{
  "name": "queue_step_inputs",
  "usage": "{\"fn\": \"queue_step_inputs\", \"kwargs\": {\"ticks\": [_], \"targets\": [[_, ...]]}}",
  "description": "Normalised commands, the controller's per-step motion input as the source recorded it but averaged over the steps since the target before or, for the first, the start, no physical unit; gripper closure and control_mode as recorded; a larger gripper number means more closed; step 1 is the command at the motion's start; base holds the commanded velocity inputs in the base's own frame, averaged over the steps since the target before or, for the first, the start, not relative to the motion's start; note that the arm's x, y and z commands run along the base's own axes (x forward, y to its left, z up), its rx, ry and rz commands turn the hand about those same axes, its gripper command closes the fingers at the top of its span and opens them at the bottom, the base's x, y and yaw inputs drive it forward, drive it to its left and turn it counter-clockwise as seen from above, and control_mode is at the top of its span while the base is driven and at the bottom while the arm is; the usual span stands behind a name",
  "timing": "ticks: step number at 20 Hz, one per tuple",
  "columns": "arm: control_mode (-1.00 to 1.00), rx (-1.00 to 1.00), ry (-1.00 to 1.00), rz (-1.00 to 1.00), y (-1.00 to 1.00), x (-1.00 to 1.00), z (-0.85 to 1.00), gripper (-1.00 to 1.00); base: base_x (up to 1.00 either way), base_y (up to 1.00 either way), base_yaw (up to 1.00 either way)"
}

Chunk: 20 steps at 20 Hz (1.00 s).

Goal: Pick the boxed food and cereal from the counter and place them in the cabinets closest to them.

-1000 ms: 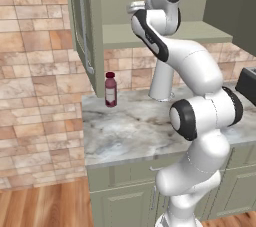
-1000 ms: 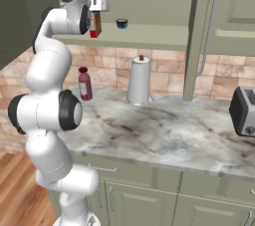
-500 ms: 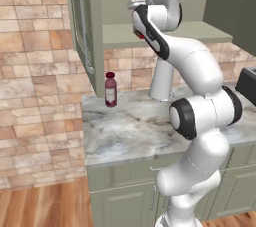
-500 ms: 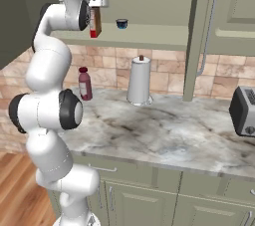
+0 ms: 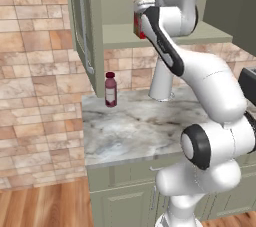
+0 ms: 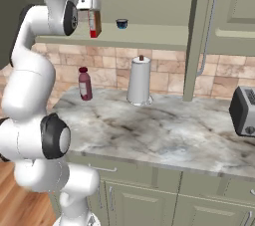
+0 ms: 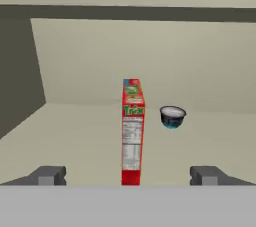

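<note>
The cereal (image 7: 132,131) is a red, narrow Trix box. It stands upright on the green inner shelf (image 7: 75,136) of the open wall cabinet, one of the cabinets. My gripper (image 7: 127,176) is open, with its fingertips (image 7: 48,176) wide apart on either side of the box and clear of it. From the base views the gripper (image 5: 140,12) (image 6: 92,7) is raised at the shelf's left end, right at the cereal (image 5: 140,30) (image 6: 93,25). The boxed food is in view.
A small dark bowl (image 7: 172,117) (image 6: 121,23) sits on the shelf just beyond the box. On the marble counter (image 5: 130,131) stand a dark red bottle (image 5: 110,89) (image 6: 85,84), a paper towel roll (image 6: 139,80) and a toaster (image 6: 244,110). Open cabinet doors (image 5: 85,26) (image 6: 199,36) flank the shelf.
The jaws have opened off the cereal box, which now stands free on the shelf. The arm has visibly shifted.
</note>
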Motion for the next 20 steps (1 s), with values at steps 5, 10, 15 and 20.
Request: {"fn": "queue_step_inputs", "kwargs": {"ticks": [5,10,15,20], "targets": [[-1.0,0.0,-0.11,-0.01,-0.07,-1.0,-0.33,-1.0,0.0,0.0,0.0],[-1.0,0.0,-0.14,-0.03,-0.1,-1.0,-0.26,-1.0,0.0,0.0,0.0],[-1.0,0.0,-0.18,-0.03,-0.12,-1.0,-0.14,-1.0,0.0,0.0,0.0],[-1.0,0.01,-0.24,-0.03,-0.1,-1.0,-0.01,-1.0,0.0,0.0,0.0]]}}
